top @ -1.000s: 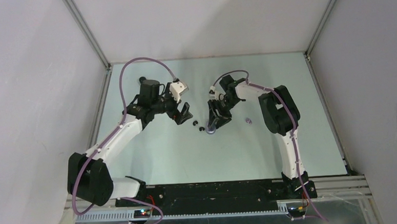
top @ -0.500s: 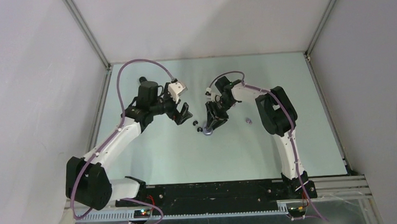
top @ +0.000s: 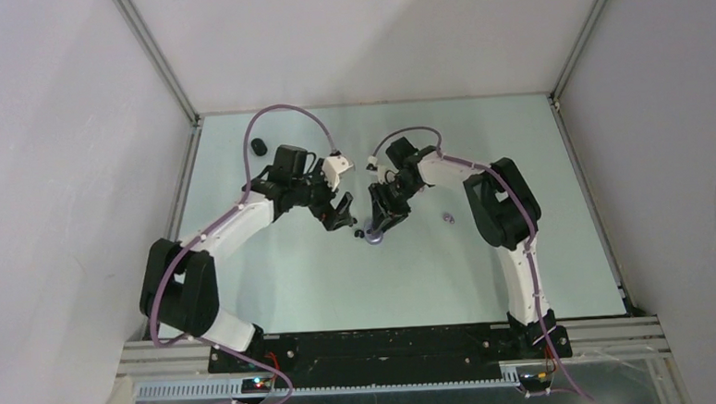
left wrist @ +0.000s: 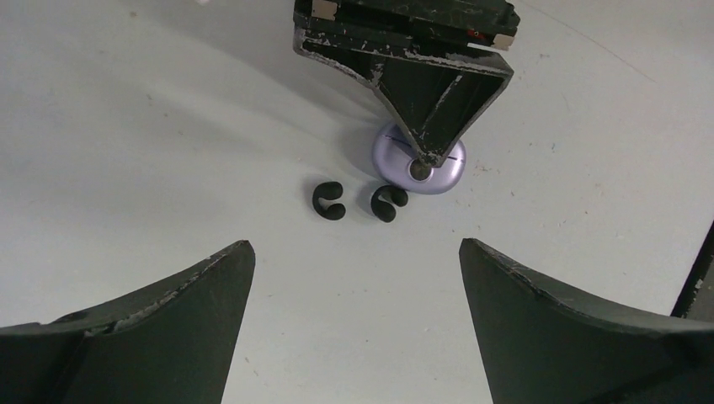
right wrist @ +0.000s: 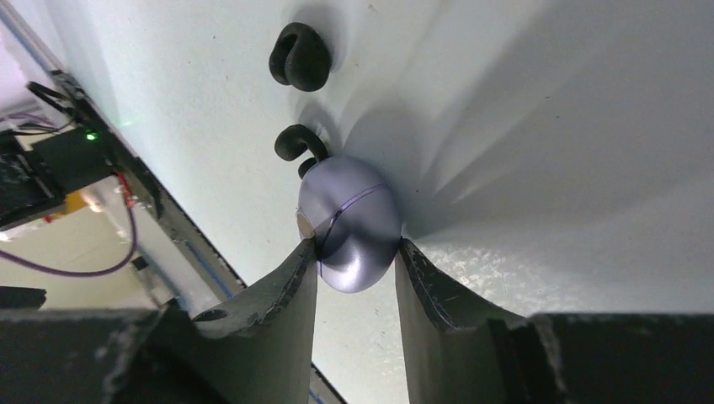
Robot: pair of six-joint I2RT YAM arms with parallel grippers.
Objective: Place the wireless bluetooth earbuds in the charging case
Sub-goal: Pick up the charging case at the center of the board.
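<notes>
The pale purple charging case (right wrist: 349, 223) lies on the table, lid shut, with a seam round it. My right gripper (right wrist: 354, 244) is shut on the case, one finger on each side; both also show in the top view, the gripper (top: 379, 225) above the case (top: 373, 239). Two glossy black earbuds (left wrist: 328, 200) (left wrist: 388, 202) lie just left of the case; the right wrist view shows them too (right wrist: 300, 57) (right wrist: 295, 141). My left gripper (left wrist: 355, 244) is open and empty, its fingers short of the buds. A pale purple earbud (top: 448, 218) lies right of the right gripper.
A small black rounded object (top: 258, 145) sits at the table's back left. The two grippers (top: 338, 214) are close together at mid-table. Grey walls close in the table on the left, back and right.
My left arm has moved down, bringing its open gripper closer to the black earbuds and uncovering the black object at back left. The right gripper has stayed on the case.
</notes>
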